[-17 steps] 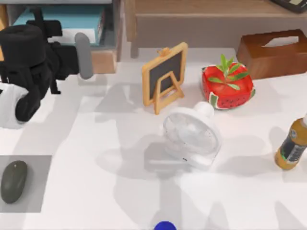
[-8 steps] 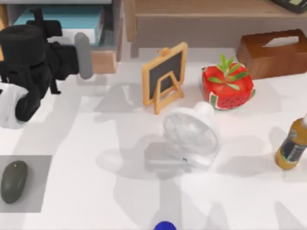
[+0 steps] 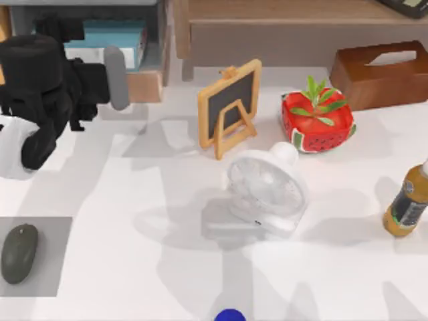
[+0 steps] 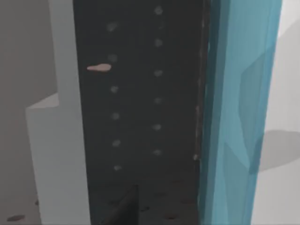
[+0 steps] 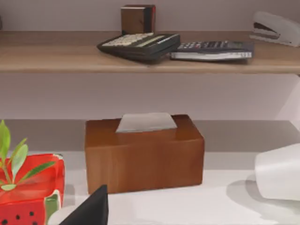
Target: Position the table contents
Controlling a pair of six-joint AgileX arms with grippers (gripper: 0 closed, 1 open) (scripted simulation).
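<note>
Two items placed: by my judgement both are set, with only the arm's retreat left.
Mouse: the mouse (image 3: 19,253) lies on the grey mat (image 3: 57,234) at 8 o'clock on the table (image 3: 134,221).
Book: the white and teal book (image 3: 110,37) sits in the shelf unit at 11 o'clock.
Left hand: up at the shelf beside the book; released or clenched, I cannot tell.
Left wrist view: close teal book face (image 4: 239,112) against a dark perforated panel (image 4: 140,93).
Right wrist view: tissue box (image 5: 143,152), calculators on a shelf.

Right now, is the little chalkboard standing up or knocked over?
Standing up: the chalkboard leans on its wooden easel legs, casting a shadow on the table.
</note>
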